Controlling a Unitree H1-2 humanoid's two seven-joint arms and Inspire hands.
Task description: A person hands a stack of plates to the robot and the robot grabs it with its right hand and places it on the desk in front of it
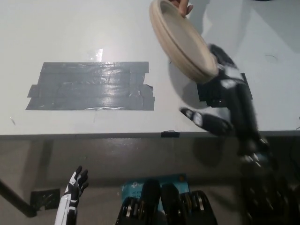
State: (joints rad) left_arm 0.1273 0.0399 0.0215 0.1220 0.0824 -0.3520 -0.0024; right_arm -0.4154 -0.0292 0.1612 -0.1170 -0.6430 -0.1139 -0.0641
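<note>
Taken from one head view only, high above and behind the right robot hand (229,103). Looks steeply down and forward onto the worktop (93,28). Sits near enough to cut the worktop off left of, right of and beyond that hand. Takes in the worktop's front edge at the hand's near end, then floor (117,154) below, down to the left robot hand (71,197) at lower left.
</note>
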